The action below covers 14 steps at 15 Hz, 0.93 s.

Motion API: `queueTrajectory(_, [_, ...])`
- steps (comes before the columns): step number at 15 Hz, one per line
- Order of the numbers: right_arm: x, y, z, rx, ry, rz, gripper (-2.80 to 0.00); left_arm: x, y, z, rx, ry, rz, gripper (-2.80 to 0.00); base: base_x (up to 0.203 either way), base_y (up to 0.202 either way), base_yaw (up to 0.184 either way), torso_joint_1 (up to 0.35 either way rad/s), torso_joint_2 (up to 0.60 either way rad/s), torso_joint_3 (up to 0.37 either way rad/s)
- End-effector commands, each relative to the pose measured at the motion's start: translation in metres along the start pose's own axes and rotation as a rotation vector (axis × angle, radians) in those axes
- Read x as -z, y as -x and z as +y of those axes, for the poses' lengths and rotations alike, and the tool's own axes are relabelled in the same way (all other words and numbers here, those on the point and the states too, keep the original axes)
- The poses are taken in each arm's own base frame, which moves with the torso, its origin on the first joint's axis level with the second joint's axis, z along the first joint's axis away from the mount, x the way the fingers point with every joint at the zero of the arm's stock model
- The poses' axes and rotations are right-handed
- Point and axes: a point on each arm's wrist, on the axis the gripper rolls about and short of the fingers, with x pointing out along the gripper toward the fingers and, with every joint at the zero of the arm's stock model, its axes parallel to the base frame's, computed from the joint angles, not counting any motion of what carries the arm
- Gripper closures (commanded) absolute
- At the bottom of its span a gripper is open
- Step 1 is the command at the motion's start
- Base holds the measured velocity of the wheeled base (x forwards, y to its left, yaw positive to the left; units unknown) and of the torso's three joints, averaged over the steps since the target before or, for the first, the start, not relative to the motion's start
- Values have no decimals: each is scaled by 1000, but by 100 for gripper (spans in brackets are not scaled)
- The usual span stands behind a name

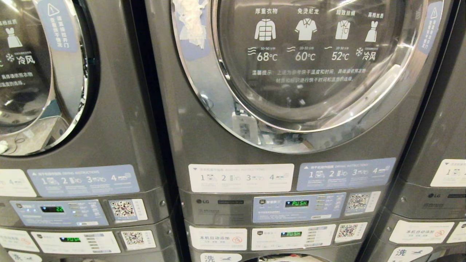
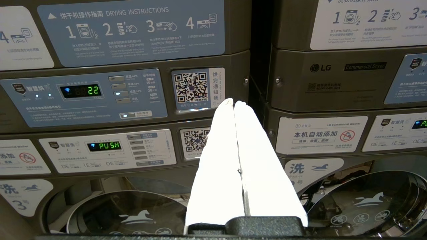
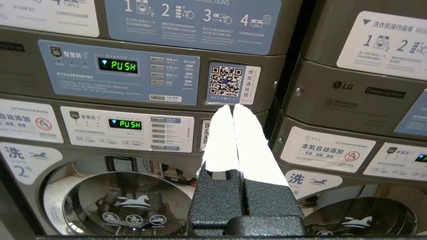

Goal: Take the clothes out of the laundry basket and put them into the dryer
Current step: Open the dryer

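Closest to the wrist cameras are the two end effectors, each with a pair of white fingers on a black textured base. Seen from its own wrist, the left end effector [image 2: 234, 102] has its fingers [image 2: 220, 156] pressed together, clenched on nothing. It points at the seam between two stacked grey laundry machines. The right end effector [image 3: 233, 106] is likewise clenched and empty, its white fingers [image 3: 253, 150] meeting at the tips in front of a QR code sticker [image 3: 226, 81] on a control panel. Neither arm appears in the head view.

From the head camera, the centre dryer [image 1: 291, 160] fills the frame. Its round glass door [image 1: 313, 62] sits closed inside a chrome ring, printed with white garment icons and the temperatures 68, 60 and 52 degrees. A torn white paper patch [image 1: 189, 20] clings to the ring's upper left. Below the door sit a white instruction label [image 1: 241, 177] and a blue one headed drying instructions [image 1: 346, 174]. Under those, the dryer display [image 1: 296, 203] reads PUSH in green, and the washer display [image 1: 291, 234] beneath reads PUSH too.

To the left stands a neighbouring dryer [image 1: 83, 145] whose display [image 1: 52, 209] shows 22. Part of a third machine [image 1: 433, 189] shows at the right edge.

No laundry basket or clothes can be seen in any view, so their location cannot be told.
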Motion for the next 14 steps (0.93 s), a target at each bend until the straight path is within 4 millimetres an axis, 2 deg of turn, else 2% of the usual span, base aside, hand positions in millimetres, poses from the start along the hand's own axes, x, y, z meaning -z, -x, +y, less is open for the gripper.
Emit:
queueTrajectory(1, [-1, 0, 0, -4, 17, -4, 0, 0, 0, 0, 0, 0, 2, 0, 0, 0, 0, 0, 0, 0])
queueTrajectory(3, [-7, 2, -1, 3, 7, -29, 0, 0, 0, 0, -1, 0, 1, 0, 0, 0, 0, 0, 0, 0])
queueTrajectory(4, [-21, 6, -3, 9, 1, -70, 0, 0, 0, 0, 0, 0, 0, 0, 0, 0, 0, 0, 0, 0])
queueTrajectory(6, [-71, 14, -9, 14, -17, -138, 0, 0, 0, 0, -2, 0, 0, 0, 0, 0, 0, 0, 0, 0])
queueTrajectory(7, [-102, 11, -13, 12, -36, -138, 0, 0, 0, 0, -2, 0, 0, 0, 0, 0, 0, 0, 0, 0])
queueTrajectory(8, [-136, 0, -18, 10, -54, -125, 0, 0, 0, 0, -1, 0, -1, 0, 0, 0, 0, 0, 0, 0])
queueTrajectory(10, [-203, -36, -27, 5, -85, -108, 0, 0, 0, 0, 0, 0, 0, 0, 0, 0, 0, 0, 0, 0])
queueTrajectory(12, [-240, -82, -32, -42, -108, -60, 0, 0, 0, 0, -2, 0, 0, 0, 0, 0, 0, 0, 0, 0])
queueTrajectory(13, [-253, -98, -31, -98, -117, -59, -280, 0, 0, 0, 0, 0, 1, 0, 0, 0, 0, 0, 0, 0])
queueTrajectory(14, [-261, -107, -27, -185, -126, -60, -280, 0, 0, 0, -1, 0, 0, 0, 0, 0, 0, 0, 0, 0])
